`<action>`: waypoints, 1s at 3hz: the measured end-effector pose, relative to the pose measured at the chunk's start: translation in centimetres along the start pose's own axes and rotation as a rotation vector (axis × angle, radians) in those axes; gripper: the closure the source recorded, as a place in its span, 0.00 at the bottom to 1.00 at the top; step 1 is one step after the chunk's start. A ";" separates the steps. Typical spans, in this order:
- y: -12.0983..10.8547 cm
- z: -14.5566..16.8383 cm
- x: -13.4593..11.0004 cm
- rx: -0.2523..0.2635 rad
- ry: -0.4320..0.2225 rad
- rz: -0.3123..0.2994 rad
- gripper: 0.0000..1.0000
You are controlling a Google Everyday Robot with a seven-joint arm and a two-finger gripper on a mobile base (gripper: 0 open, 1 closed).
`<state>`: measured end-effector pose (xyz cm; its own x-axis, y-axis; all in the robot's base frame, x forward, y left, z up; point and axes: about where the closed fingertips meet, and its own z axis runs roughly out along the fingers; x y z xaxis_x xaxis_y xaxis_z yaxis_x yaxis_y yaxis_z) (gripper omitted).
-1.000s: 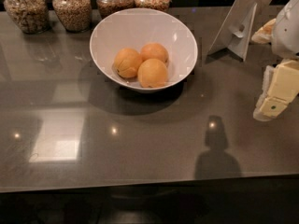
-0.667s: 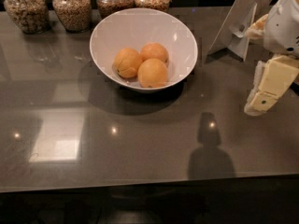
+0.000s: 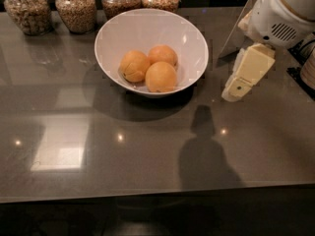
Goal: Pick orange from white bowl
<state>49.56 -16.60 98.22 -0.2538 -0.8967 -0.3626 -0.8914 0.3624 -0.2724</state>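
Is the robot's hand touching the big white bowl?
Apart. The camera view shows the gripper right of the white bowl, with table surface visible between them.

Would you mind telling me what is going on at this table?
A robot arm is going after the front orange in the white bowl, but nothing has been picked up yet. The orange lies in the bowl close beside two other oranges. The gripper hangs over the table to the right of the bowl, apart from it and angled down toward it. Four jars stand along the back.
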 end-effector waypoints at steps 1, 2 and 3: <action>-1.5 1.1 -1.9 0.022 -0.028 0.088 0.00; -1.5 1.1 -1.9 0.022 -0.028 0.088 0.00; -2.1 1.7 -3.8 0.010 -0.087 0.141 0.00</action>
<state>53.00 -13.54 98.69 -0.3420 -0.8114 -0.4739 -0.8452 0.4860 -0.2223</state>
